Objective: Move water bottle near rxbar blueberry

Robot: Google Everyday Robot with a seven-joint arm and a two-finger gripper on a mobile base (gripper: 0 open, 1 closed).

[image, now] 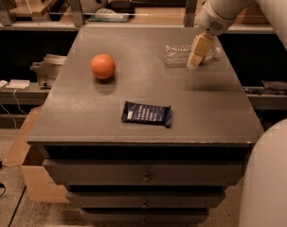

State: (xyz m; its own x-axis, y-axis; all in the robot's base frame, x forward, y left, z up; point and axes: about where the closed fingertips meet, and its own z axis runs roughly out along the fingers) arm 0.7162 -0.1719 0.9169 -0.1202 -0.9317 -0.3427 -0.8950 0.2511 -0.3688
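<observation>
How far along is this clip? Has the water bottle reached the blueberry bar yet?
Nothing is finished: the water bottle lies on its side at the far right of the table, well apart from the rxbar blueberry near the front edge. In hand: the gripper is still above the bottle, in front of its right part; no contact yet. Left: lift it, carry it, set it beside the bar.

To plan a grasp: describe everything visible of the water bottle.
The bottle is small and made of clear, crinkled plastic. It lies on its side on the table's far right part, its length running left to right. The gripper hangs in front of its right half and hides that part. They do not touch yet. Nothing else on the table touches it.
</observation>
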